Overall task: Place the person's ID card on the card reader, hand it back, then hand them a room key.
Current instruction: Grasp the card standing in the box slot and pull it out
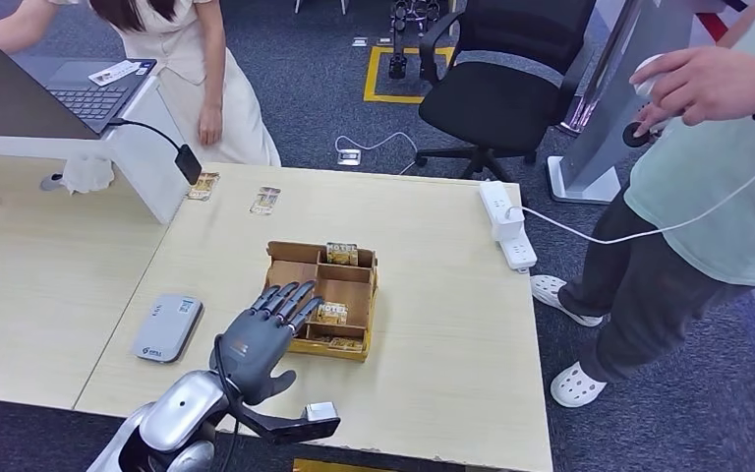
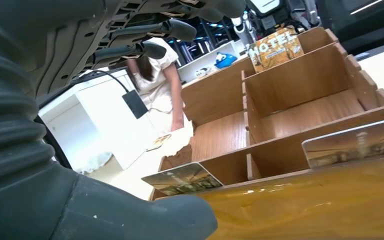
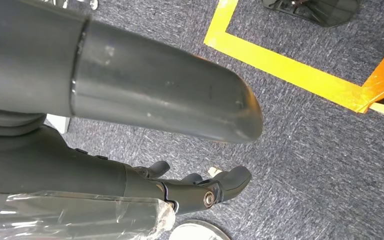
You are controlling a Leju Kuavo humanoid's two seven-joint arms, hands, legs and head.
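A wooden compartment box point(image 1: 290, 253) sits mid-table with hotel room key cards point(image 1: 332, 313) standing in it; another key card point(image 1: 342, 254) is in a far compartment. My left hand point(image 1: 263, 336) hovers at the box's near left corner, fingers spread and reaching over its edge, holding nothing. The left wrist view shows the box wall point(image 2: 300, 80), a HOTEL card point(image 2: 275, 47) and a card point(image 2: 182, 178) close under my hand's fingers point(image 2: 150, 35). A grey card reader point(image 1: 167, 327) lies left of the hand. My right hand point(image 3: 80, 170) hangs over the carpet, empty, with its fingers loosely bent.
Two cards point(image 1: 203, 185) point(image 1: 265, 201) lie at the table's far edge near a small black box hanging on a cable point(image 1: 188, 163). A person in white point(image 1: 192, 59) stands behind the white counter with a laptop point(image 1: 93, 93). Another person point(image 1: 708, 197) stands right. A power strip point(image 1: 506, 221) lies at the right edge.
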